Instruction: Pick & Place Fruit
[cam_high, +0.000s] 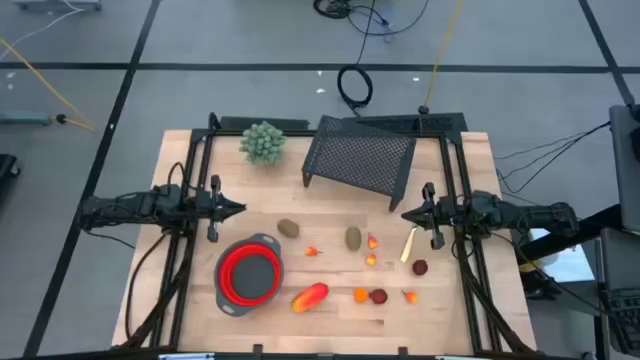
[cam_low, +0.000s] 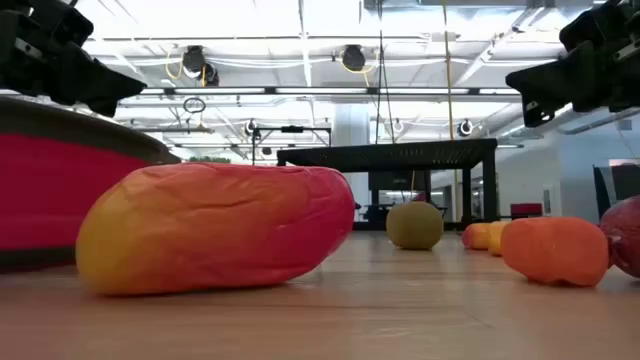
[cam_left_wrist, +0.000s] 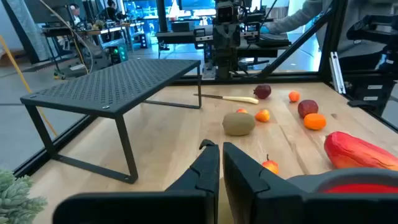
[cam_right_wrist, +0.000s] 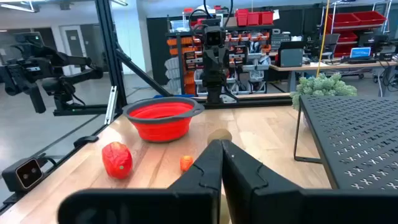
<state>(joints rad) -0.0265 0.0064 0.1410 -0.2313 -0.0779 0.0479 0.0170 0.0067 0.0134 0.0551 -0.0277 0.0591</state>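
Wooden table (cam_high: 190, 160) shows me nothing done: every fruit (cam_high: 309, 296) lies loose mid-table beside the empty red bowl (cam_high: 249, 274), while left gripper (cam_high: 238, 209) and right gripper (cam_high: 406, 214) hover shut, holding nothing.

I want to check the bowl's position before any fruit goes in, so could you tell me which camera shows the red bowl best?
The high view: the whole red bowl shows from above, rim and hollow, beside the red-orange fruit. The right wrist view shows it whole from the side. The low view catches only its wall, and the left wrist view only a rim sliver.
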